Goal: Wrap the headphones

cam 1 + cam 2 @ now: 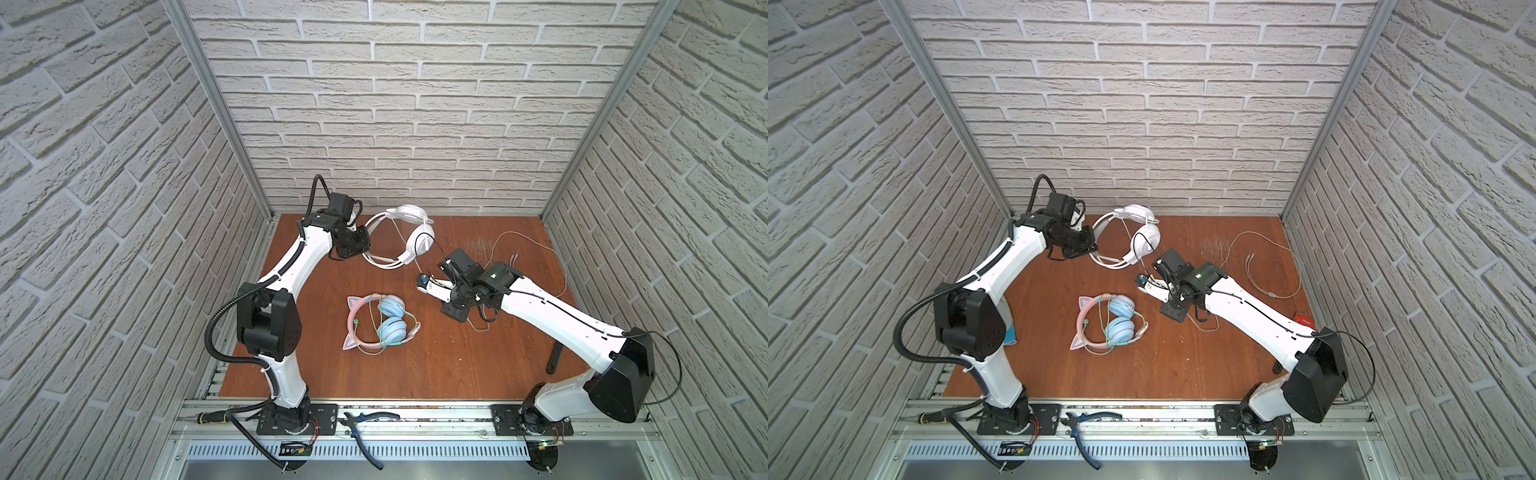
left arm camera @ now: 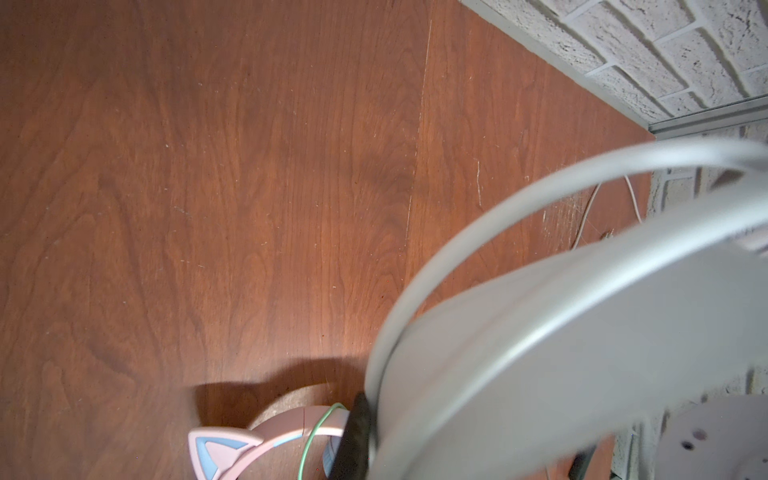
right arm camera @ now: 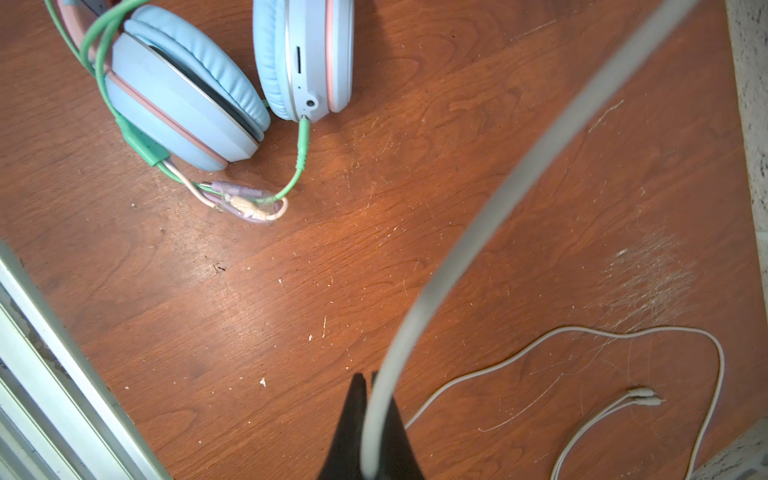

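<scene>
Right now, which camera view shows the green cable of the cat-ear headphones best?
The right wrist view. There the green cable is near and sharp, plugged into a light-blue cup. Both top views show it only as a thin small loop around the cat-ear headphones. The left wrist view shows one short piece beside the pink band.

Robot lab cell: faux-brick panels (image 1: 415, 104), aluminium frame (image 1: 218, 104), wooden tabletop (image 1: 436, 365), pliers (image 1: 358, 432).

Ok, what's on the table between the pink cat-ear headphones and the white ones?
Nothing: in both top views bare table separates the pink headphones from the white headphones.
</scene>
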Motion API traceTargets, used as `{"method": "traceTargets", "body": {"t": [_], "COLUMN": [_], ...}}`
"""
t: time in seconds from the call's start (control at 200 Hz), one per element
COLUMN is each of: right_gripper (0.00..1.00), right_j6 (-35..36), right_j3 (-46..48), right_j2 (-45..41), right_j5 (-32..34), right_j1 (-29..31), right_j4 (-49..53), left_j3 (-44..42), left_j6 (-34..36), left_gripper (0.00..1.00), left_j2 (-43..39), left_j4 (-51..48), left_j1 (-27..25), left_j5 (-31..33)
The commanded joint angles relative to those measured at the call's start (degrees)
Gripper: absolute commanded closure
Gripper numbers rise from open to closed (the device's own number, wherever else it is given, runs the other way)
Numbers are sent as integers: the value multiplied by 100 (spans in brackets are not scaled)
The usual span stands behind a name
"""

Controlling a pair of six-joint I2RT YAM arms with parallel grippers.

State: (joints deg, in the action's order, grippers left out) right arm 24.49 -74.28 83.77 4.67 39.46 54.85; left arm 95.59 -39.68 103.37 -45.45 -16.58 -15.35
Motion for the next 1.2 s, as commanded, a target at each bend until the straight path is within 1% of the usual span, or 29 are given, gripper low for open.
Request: {"method": "traceTargets", "body": {"t": [0.0, 0.105, 0.39, 0.655, 0.845, 1.17, 1.19], "right_gripper": [94, 94, 94, 94, 94, 94, 93], "right_j6": [204, 287, 683, 776, 838, 846, 1032], "right_j3": [-194, -472, -1219, -1697, -2059, -2400, -2413], "right_j2": [206, 365, 750, 956, 1100, 1199, 1201], "right_j5": [-29, -96, -237, -210, 98, 629, 686], "right_j1": [113, 155, 334, 364, 360, 370, 369], "right_j4": [-61, 56, 509, 794, 1041, 1409, 1423], "left_j3": [239, 359, 428, 753, 1082, 1229, 1219], "left_j6": [20, 135, 187, 397, 644, 861, 873], "left_gripper": [100, 100, 100, 100, 100, 100, 100], "left_j2": [36, 154, 341, 590, 840, 981, 981], "left_j4": [6, -221, -382, -742, -1142, -1379, -1379], "left_j1": [-62, -148, -247, -440, -603, -799, -803], "left_j5": [190, 437, 640, 1008, 1465, 1843, 1843]}}
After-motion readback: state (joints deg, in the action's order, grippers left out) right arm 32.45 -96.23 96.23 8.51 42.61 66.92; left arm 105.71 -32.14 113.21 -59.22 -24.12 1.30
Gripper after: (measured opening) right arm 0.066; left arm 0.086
